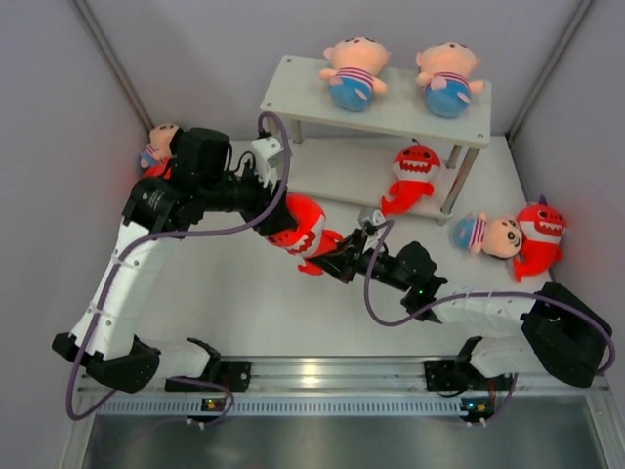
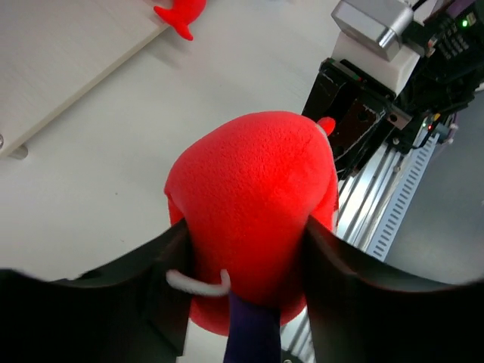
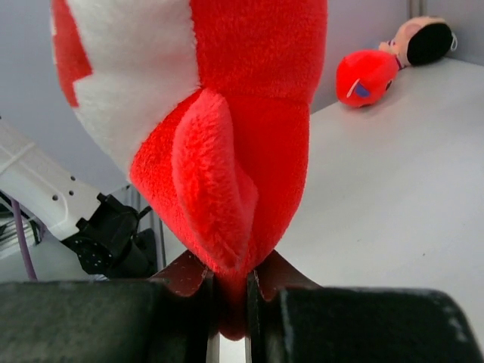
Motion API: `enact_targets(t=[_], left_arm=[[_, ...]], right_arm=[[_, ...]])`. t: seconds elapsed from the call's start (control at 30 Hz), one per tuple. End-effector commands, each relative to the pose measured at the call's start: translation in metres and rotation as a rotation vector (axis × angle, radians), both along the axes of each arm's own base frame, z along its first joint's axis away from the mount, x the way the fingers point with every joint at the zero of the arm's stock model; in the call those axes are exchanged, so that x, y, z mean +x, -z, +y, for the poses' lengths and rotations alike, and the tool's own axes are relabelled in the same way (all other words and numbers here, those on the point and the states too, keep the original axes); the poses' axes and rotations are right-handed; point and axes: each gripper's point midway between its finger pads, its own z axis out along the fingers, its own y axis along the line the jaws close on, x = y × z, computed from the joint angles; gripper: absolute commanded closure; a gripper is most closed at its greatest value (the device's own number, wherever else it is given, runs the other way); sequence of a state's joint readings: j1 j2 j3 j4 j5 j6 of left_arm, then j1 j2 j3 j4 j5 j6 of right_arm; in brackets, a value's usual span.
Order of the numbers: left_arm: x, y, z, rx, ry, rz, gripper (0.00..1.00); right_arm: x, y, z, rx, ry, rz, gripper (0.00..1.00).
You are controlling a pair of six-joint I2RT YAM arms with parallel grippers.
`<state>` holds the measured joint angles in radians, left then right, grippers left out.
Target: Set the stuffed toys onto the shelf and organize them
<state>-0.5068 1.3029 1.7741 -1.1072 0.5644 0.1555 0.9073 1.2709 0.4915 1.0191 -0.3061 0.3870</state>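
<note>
A red shark hangs above the table between both grippers. My left gripper is opening around its body; the fingers are on both sides. My right gripper is shut on its tail tip, with the white belly above. The shelf stands at the back. Two dolls lie on its top board. Another shark sits on the lower board. A doll and a shark lie on the table at the right.
One more doll with a red toy beside it lies at the far left behind my left arm; both show in the right wrist view. Grey walls close in left, right and back. A metal rail runs along the near edge.
</note>
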Motion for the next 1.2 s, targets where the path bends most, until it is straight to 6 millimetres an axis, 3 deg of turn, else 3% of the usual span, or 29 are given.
enact_targets(t=[0.0, 0.13, 0.33, 0.47, 0.57, 0.7, 0.77, 0.83, 0.87, 0.93, 1.17], left_arm=[[0.013, -0.012, 0.003, 0.001, -0.051, -0.058, 0.38], [0.03, -0.012, 0.016, 0.056, -0.143, -0.112, 0.02], [0.067, -0.015, 0.056, 0.196, -0.38, -0.246, 0.02], [0.072, -0.017, 0.069, 0.246, -0.427, -0.288, 0.02], [0.07, -0.012, 0.071, 0.26, -0.416, -0.288, 0.02], [0.066, -0.004, 0.072, 0.275, -0.401, -0.282, 0.02], [0.064, -0.003, 0.072, 0.276, -0.392, -0.283, 0.02], [0.064, -0.004, 0.072, 0.272, -0.388, -0.285, 0.02], [0.062, -0.005, 0.07, 0.264, -0.377, -0.286, 0.02], [0.061, -0.006, 0.07, 0.26, -0.371, -0.289, 0.02], [0.057, -0.01, 0.074, 0.268, -0.364, -0.316, 0.02]], right_arm=[[-0.001, -0.023, 0.008, 0.045, -0.024, 0.053, 1.0], [0.008, -0.002, -0.002, 0.051, 0.032, 0.168, 1.0], [0.039, 0.041, -0.018, 0.042, 0.113, 0.432, 1.0], [0.062, 0.061, -0.025, 0.06, 0.154, 0.577, 1.0], [0.076, 0.075, -0.019, 0.018, 0.177, 0.626, 1.0], [0.096, 0.061, -0.015, 0.07, 0.2, 0.645, 1.0], [0.109, 0.064, -0.018, 0.079, 0.237, 0.683, 1.0], [0.13, 0.057, -0.023, 0.096, 0.299, 0.691, 1.0], [0.135, 0.066, -0.024, 0.073, 0.328, 0.72, 1.0], [0.151, 0.059, -0.026, 0.094, 0.368, 0.731, 1.0], [0.192, 0.075, -0.039, 0.18, 0.467, 0.855, 1.0]])
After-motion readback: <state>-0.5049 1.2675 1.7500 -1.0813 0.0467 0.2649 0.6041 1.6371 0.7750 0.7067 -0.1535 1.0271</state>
